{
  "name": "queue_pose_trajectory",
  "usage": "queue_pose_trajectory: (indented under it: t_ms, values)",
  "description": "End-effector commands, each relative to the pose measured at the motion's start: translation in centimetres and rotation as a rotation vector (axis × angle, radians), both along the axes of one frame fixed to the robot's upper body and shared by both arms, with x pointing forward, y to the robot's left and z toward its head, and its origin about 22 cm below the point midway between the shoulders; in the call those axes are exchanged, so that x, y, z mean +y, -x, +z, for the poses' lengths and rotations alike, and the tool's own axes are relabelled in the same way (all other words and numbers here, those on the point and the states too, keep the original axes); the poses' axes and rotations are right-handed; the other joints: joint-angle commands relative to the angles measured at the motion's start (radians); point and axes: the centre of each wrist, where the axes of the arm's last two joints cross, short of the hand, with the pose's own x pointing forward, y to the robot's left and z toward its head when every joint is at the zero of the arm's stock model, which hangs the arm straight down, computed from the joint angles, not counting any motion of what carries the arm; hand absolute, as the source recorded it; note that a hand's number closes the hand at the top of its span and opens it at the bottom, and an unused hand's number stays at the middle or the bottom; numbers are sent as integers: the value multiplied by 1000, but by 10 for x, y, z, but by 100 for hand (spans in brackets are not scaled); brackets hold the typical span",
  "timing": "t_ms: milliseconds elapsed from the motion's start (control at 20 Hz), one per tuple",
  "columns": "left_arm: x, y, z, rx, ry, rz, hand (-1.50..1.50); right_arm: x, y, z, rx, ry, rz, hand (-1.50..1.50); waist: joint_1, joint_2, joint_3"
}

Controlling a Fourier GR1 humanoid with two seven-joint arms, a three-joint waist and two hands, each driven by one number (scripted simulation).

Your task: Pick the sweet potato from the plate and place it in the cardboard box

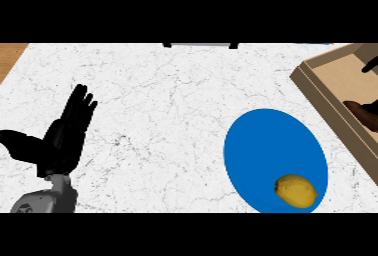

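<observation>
White marble-look counter (162, 100) filled most of the view, with a blue plate (258, 145) sitting toward the right and a yellow fruit (296, 190) lying on its near end, untouched. Right beside the plate stood the cardboard box (325, 87), and dark bits of the right hand (363, 111) showed inside it at the edge, couldn't tell how its fingers sat. The left hand (63, 137) rested at the left, fingers straight and up. Best bet, I'd say: let go of the sweet potato, already in the box, and draw the right hand away.
</observation>
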Motion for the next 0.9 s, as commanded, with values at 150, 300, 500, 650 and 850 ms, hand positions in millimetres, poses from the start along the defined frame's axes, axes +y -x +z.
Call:
queue_pose_trajectory:
  t_ms: [150, 300, 500, 650, 850]
  values:
    - [12, 3, 9, 3, 20, 3, 0, -3, -10, 2, -351, -165, 83, -150, -7, -5, 1]
    - [7, -6, 9, -9, -12, 23, 0, 3, -17, 15, -534, -292, 130, -150, -17, -4, 1]
    - [-10, 3, 4, 3, 8, 29, 0, -11, -16, 19, -557, -519, 105, -150, -22, -8, 0]
    - [16, 4, 1, 12, -13, 46, 0, -24, -15, 38, -593, -753, 91, -150, -30, -12, -1]
    - [22, 1, 11, 9, 22, 41, 0, -47, 0, 25, -629, -972, 61, -150, -37, -12, -1]
